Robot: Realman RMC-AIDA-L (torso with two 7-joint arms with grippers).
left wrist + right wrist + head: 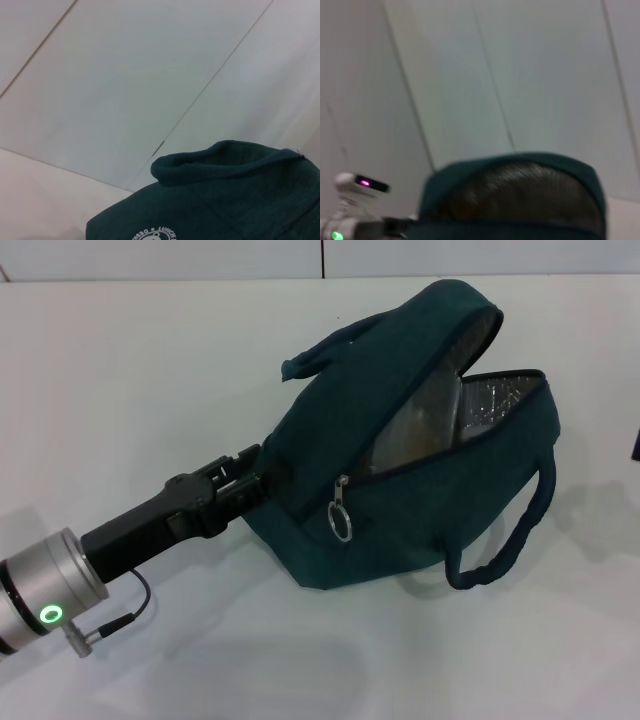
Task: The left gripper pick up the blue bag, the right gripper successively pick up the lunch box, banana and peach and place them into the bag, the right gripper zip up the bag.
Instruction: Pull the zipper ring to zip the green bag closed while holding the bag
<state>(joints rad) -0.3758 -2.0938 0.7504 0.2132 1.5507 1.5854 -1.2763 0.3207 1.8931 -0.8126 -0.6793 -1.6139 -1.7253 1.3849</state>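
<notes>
— Left gripper (252,472) comes in from the lower left of the head view, its black arm with the silver joint and a green light slanting up toward the middle. Its fingers are part open on the left side wall of the blue bag (400,440).

— And what does the bag rest on?

— A plain white table (130,380), which fills nearly the whole head view; a pale wall with one thin vertical seam runs along the top edge. The bag sits right of centre, bulging, with its lid flap lifted and the mouth gaping toward the upper right.

— Anything inside?

— Silver foil lining (495,405) shows in the opening, and a clear, pale shape leans within it; I cannot say for certain what it is. A ring zip pull (341,522) hangs at the front near the middle, one handle (325,352) sticks out at the upper left of the bag, the other handle (510,535) loops down at the lower right.

— The right gripper?

— It appears in no view. Its wrist view shows only the bag's open mouth low in frame, pale wall panels above, and the left arm's lights at the lower left. The left wrist view shows the bag's fabric with part of a white logo (155,234) at the bottom.
</notes>
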